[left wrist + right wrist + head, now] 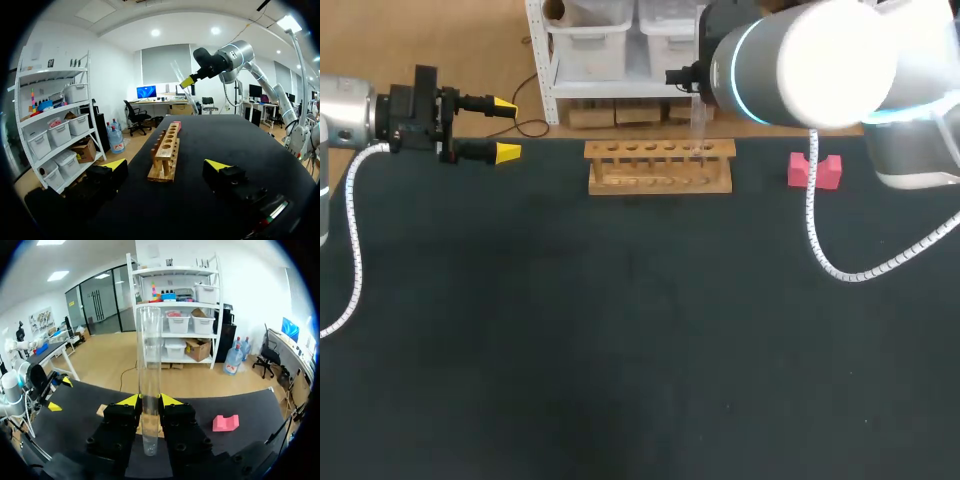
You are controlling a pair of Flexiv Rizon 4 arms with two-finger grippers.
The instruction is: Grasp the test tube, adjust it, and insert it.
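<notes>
R gripper [148,399] is clamping the test tube [148,365] from both sides, long axis approx. upright, holding it just over the rack [660,170] nr its R-end holes, while L gripper [506,128], fingers apart, is hanging well off at the worktop [620,320] edge.

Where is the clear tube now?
The test tube is clamped in the right end effector, in the head view over the right end of the wooden rack.
</notes>
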